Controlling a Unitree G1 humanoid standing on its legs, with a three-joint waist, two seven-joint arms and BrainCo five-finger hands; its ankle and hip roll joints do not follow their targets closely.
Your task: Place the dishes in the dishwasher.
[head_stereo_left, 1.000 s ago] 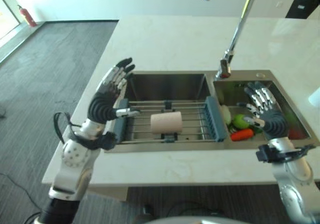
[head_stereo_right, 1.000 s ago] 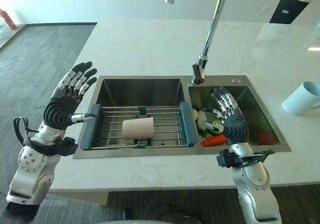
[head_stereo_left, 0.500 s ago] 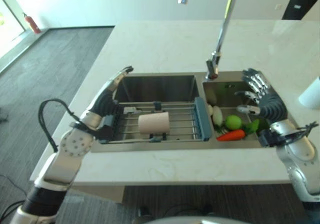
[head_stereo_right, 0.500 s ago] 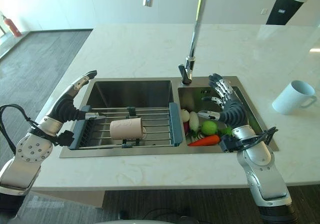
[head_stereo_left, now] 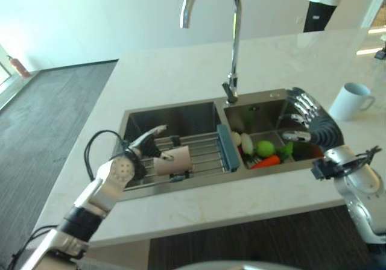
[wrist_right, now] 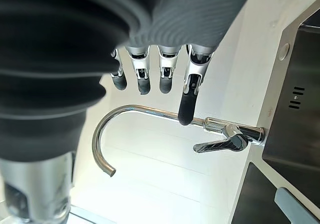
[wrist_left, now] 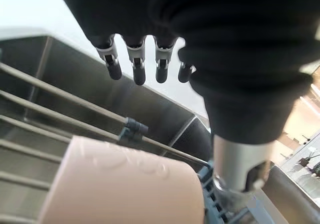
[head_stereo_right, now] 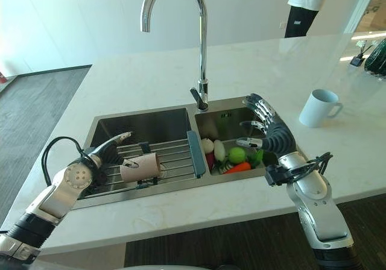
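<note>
A beige cup lies on its side on a wire rack with blue ends, set across the left sink basin. My left hand reaches in low over the rack's left part, fingers straight and open, just beside the cup. In the left wrist view the fingertips hover past the cup without touching it. My right hand hangs open above the right basin's right side, holding nothing; its fingers are spread.
The right basin holds a green fruit, a carrot and other vegetables. A tall chrome faucet rises between the basins. A white mug stands on the marble counter at the right. A person stands at the back.
The camera has shifted, showing more of the faucet and counter. My left hand came down from above the counter's left edge to the rack beside the cup. My right hand moved slightly right.
</note>
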